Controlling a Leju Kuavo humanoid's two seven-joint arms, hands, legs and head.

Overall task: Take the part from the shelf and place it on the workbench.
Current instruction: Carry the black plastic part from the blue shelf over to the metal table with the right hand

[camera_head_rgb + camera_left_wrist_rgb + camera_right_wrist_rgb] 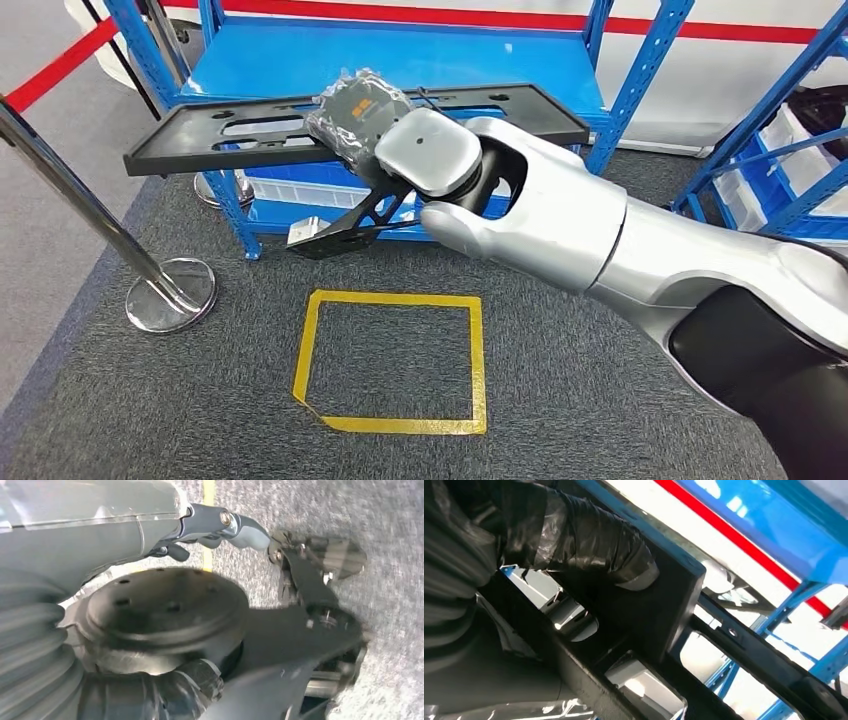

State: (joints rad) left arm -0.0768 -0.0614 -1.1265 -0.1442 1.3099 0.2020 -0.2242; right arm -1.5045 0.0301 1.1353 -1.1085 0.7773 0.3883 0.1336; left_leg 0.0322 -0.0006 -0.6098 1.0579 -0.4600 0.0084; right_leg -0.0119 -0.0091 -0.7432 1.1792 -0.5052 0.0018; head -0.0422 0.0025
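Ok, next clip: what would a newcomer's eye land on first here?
The long black part, held level in front of the blue shelf by the right hand, whose silver arm crosses the head view. Then the yellow taped square on the grey carpet below, and the chrome stanchion to the left.

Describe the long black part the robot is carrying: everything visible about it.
The black part is a long, flat matte panel that looks like moulded plastic, with elongated cut-outs and small holes along it. It is held roughly level in the air in front of the blue shelf, its left end slightly lower, above the grey carpet. The right hand, wrapped in clear film, grips it near the middle; the right wrist view shows dark fingers pressed on its surface. A black strutted bracket hangs below it, from the robot's right wrist.
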